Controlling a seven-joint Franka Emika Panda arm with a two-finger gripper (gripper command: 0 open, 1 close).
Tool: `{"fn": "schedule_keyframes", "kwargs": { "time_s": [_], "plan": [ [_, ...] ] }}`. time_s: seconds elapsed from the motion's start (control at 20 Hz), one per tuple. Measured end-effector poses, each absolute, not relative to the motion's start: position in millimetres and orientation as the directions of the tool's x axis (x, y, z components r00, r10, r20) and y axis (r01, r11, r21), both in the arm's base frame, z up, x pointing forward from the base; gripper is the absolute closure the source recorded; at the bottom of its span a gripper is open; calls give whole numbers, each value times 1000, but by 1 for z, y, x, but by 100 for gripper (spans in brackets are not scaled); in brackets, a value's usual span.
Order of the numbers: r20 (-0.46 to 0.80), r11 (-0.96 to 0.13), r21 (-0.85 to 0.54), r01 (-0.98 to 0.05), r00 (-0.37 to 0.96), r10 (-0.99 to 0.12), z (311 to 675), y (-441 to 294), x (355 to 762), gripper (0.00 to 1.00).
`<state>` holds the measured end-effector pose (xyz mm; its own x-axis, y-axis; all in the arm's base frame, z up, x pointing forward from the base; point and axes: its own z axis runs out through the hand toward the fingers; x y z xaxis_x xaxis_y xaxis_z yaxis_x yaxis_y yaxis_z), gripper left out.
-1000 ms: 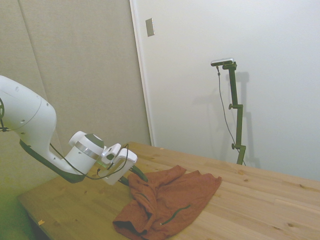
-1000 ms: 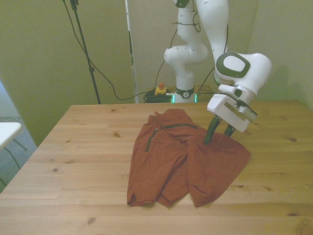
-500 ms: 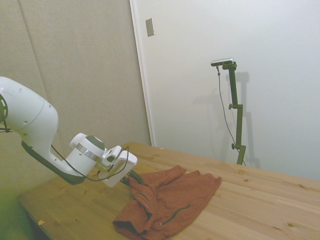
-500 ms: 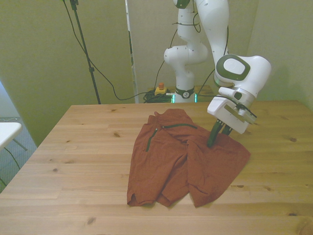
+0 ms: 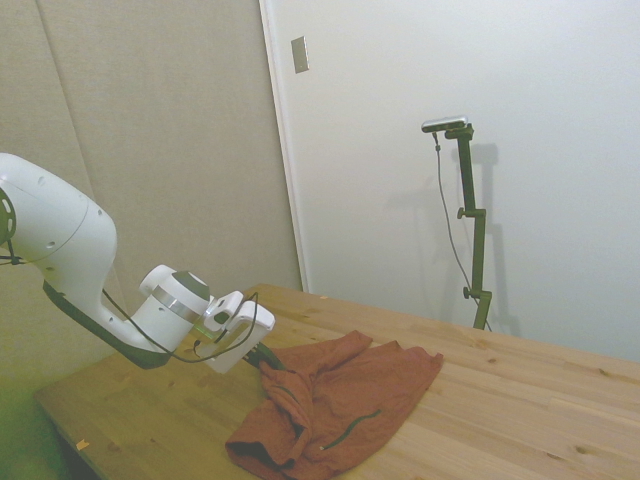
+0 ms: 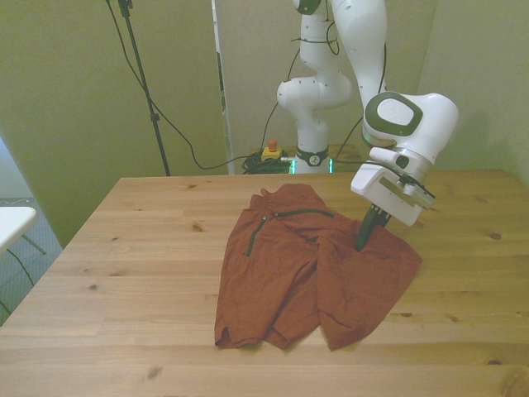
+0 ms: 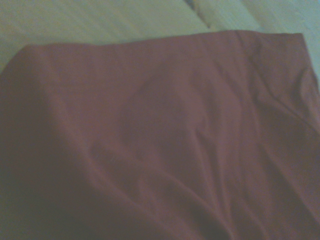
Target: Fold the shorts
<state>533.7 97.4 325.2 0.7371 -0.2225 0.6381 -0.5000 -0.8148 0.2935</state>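
Bench [image 6: 124, 273]: wooden, carries the cloth.
Shorts [image 6: 289, 269]: rust-brown, wrinkled, spread flat mid-bench; dark green stripe near the waistband at the far edge.
Gripper [image 6: 362, 241]: at the shorts' edge on the front view's right, fingers closed together, pinching the cloth.
Wrist view: blurred rust cloth [image 7: 165, 150] fills most of it.

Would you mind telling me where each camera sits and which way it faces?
Side view: off one side, looking across the table; the arm enters from the picture's left.
Front view: across the table, facing the arm's base; gripper meets the shorts.
Wrist view: close above rust-brown cloth; no robot parts.
Side and front views share the shorts and gripper.
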Motion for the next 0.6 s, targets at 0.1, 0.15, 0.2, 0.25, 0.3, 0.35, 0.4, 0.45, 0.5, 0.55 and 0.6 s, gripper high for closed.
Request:
{"fn": "schedule_keyframes", "kwargs": {
  "time_s": [0.1,0.15,0.2,0.25,0.3,0.35,0.4,0.45,0.5,0.55,0.6],
  "plan": [
    [656,-806,265,-529,711,-251,343,89,536,100],
    [665,-801,249,-544,698,-267,352,84,537,100],
    [672,-798,234,-556,685,-280,360,77,538,100],
    [679,-793,223,-567,674,-290,368,70,538,100],
    [685,-787,214,-579,663,-302,374,62,540,100],
    [690,-781,205,-590,654,-312,379,54,541,100],
    [693,-776,197,-599,645,-322,382,47,542,100],
    [695,-770,191,-609,638,-332,384,40,544,100],
    [696,-763,183,-619,630,-344,386,33,545,100],
    [699,-759,172,-627,621,-355,388,26,548,100],
    [701,-754,158,-637,610,-369,391,19,551,100]
  ]
}}
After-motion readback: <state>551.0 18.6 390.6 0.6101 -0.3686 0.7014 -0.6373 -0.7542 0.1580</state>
